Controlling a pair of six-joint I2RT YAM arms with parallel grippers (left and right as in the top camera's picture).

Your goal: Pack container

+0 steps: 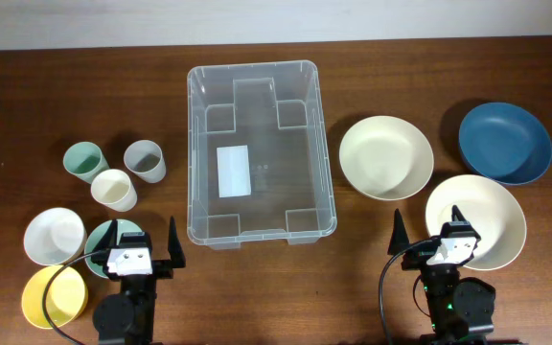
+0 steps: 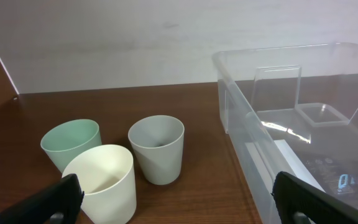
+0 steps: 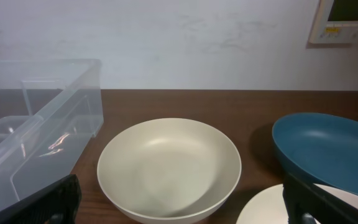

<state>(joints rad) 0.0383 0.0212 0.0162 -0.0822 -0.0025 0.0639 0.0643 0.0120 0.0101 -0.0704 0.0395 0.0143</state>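
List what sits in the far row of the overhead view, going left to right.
green cup → grey cup → container → cream bowl → blue bowl

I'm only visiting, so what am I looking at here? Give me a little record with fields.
container: large clear plastic rectangular bin, centre, nothing packed in it
inside: white label
left of bin: green cup, grey cup, cream cup, small white bowl, small green bowl, small yellow bowl
right of bin: cream bowl, dark blue bowl, larger cream bowl
left fingers: open, empty
right fingers: open, empty
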